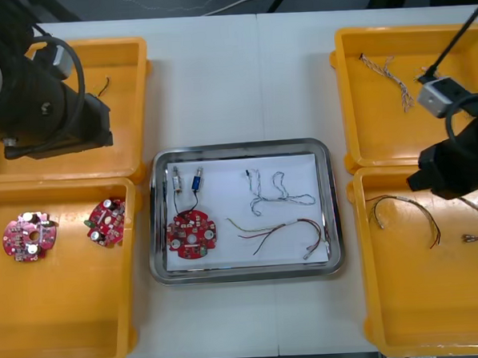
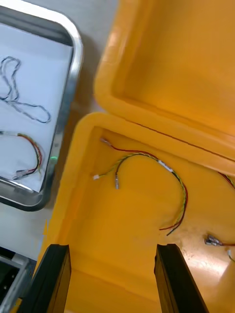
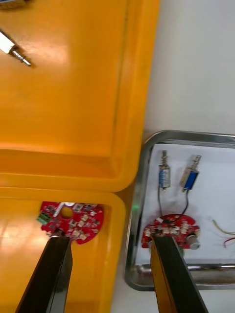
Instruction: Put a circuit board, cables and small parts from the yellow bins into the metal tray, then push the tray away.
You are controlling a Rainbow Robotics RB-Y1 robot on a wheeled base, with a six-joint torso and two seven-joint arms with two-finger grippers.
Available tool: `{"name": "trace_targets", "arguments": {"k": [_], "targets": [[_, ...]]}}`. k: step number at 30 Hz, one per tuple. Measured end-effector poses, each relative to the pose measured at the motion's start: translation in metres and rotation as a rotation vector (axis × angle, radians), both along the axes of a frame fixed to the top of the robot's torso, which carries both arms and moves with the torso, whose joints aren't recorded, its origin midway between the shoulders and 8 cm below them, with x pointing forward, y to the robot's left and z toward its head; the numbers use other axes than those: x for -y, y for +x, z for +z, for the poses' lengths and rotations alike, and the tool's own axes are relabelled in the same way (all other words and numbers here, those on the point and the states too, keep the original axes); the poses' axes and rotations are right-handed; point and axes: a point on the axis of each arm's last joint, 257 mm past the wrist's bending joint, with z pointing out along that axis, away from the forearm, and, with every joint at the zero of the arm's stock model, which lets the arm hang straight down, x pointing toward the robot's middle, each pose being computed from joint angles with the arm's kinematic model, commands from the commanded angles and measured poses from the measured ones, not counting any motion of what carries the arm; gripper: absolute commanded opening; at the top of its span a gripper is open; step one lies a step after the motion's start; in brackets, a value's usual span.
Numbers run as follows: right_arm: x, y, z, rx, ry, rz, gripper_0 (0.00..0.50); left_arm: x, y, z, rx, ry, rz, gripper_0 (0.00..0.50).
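The metal tray, white inside, holds a red circuit board, two small metal parts, a blue and white twisted cable and a red and yellow cable. My left arm hangs over the far left bin. Its gripper is open above the border between the two left bins, with nothing between the fingers. My right arm is over the right bins. The right gripper is open above the near right bin, short of a red and yellow cable.
The near left yellow bin holds two more circuit boards. A twisted cable lies in the far right bin. The near right bin holds red and yellow cables. A small metal part lies in the far left bin.
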Motion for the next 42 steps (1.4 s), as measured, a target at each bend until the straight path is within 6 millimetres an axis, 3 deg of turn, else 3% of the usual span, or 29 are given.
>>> {"name": "trace_targets", "arguments": {"k": [9,18,30,42], "targets": [[-0.048,-0.009,-0.016,-0.037,-0.115,0.213,0.500,-0.062,-0.021,-0.017,-0.047,0.144,-0.144,0.487],[-0.071,-0.012,-0.023,-0.018,-0.274,0.508,0.500,-0.097,-0.029,-0.014,-0.035,0.133,-0.071,0.500],[-0.128,-0.007,-0.042,0.035,-0.374,0.868,0.500,-0.109,-0.031,-0.014,-0.031,0.131,-0.032,0.500],[-0.184,-0.010,-0.082,0.042,-0.436,1.028,0.500,-0.112,-0.032,-0.013,-0.028,0.126,-0.025,0.500]]}}
